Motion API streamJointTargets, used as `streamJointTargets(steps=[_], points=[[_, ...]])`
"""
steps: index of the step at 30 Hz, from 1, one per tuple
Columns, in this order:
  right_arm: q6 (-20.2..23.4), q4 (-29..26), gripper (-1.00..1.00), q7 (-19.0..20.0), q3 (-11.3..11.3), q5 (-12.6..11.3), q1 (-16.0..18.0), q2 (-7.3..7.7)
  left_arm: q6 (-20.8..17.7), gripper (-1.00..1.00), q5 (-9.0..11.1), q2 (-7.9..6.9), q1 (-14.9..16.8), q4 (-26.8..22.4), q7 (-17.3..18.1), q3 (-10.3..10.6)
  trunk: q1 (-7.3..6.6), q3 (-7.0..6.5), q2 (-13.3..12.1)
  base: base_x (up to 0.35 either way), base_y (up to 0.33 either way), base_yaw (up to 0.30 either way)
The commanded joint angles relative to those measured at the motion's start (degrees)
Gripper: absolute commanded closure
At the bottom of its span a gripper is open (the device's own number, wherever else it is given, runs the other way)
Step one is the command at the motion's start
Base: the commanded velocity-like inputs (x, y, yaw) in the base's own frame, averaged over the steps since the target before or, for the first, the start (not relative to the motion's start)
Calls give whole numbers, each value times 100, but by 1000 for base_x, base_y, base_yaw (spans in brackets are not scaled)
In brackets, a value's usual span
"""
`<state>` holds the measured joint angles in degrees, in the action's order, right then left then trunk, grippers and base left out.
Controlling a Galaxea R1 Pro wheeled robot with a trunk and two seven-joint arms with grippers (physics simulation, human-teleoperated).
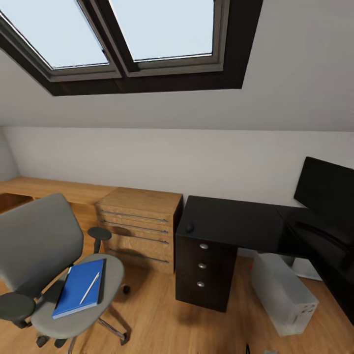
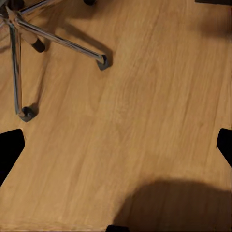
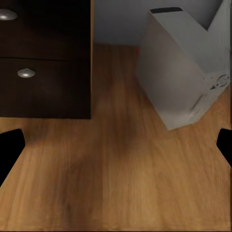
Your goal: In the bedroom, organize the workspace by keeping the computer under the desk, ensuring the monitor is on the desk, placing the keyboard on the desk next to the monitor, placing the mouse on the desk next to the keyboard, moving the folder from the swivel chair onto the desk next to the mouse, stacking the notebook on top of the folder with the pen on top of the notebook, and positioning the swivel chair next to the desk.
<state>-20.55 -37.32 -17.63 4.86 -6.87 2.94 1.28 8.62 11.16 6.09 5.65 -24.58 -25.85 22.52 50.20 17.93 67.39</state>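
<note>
The black table [image 1: 236,221] was seen at the right, with the monitor [image 1: 327,189] on its far right end and the mouse [image 1: 189,227] near its left edge. The white computer [image 1: 284,293] was stood on the floor [image 1: 162,314] beneath it, beside the drawers. The swivel chair [image 1: 44,255] was set well apart at the near left, a wooden dresser [image 1: 140,226] between. A blue folder [image 1: 79,287] with a pen [image 1: 90,288] on top was lain on its seat. The left hand [image 2: 116,145] and right hand [image 3: 116,145] were held wide over bare floor, nothing gripped.
</note>
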Motion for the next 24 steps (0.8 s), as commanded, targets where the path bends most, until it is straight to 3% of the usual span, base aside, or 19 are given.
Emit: streamJointTargets(steps=[1,13,24], points=[[-32,5,-100,-39,47,-60,5,5,31,-100,60,-5,6,32,-36,49,-3,7,5,-332,-17,0],[-51,83,-100,-39,61,-46,5,-28,27,-100,64,0,6,158,-29,56,-3,7,5,-334,-5,0],[-58,294,-100,-39,258,54,5,-44,28,-100,70,-14,6,172,-26,52,-3,7,5,-335,0,0]])
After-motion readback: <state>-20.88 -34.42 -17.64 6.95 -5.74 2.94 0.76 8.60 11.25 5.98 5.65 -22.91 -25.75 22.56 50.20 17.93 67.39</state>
